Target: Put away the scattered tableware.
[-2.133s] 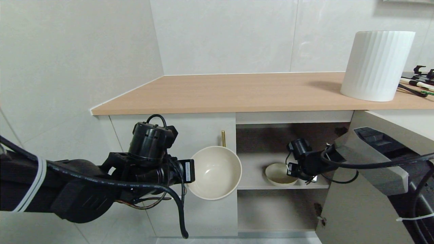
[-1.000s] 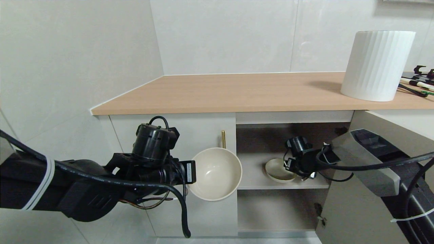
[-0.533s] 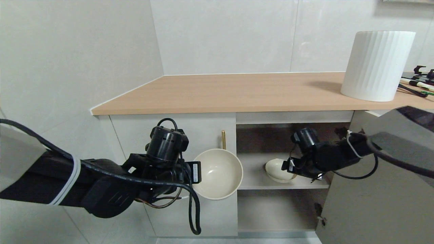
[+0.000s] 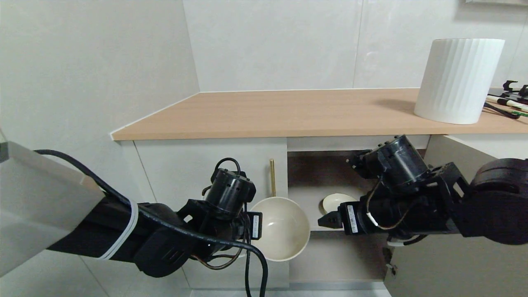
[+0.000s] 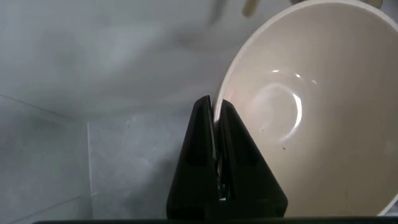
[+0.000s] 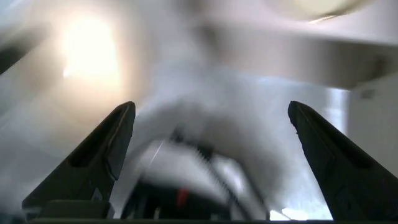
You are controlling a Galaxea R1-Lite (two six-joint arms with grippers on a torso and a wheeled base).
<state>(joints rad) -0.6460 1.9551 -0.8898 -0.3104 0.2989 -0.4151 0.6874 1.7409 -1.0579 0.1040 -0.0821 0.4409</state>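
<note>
My left gripper [image 4: 255, 226] is shut on the rim of a large cream bowl [image 4: 281, 229], which it holds tilted in front of the shut left cabinet door, beside the open compartment. In the left wrist view its fingers [image 5: 202, 134] pinch the bowl [image 5: 298, 118] at the rim. A smaller cream bowl [image 4: 336, 202] rests on the cabinet shelf [image 4: 307, 208]. My right gripper [image 4: 328, 220] hangs in front of that shelf, just outside the cabinet, apart from the small bowl. It is open and holds nothing, its fingers [image 6: 99, 158] spread wide.
The right cabinet door [image 4: 433, 260] stands swung open on the right. A gold handle [image 4: 272, 177] sits on the shut left door. On the wooden countertop [image 4: 268, 111] stands a white ribbed container [image 4: 460, 80], with pens and tools at the far right [image 4: 509, 103].
My right arm has drawn back out of the cabinet, leaving the small bowl on the shelf. The left arm has moved right and down with the large bowl.
</note>
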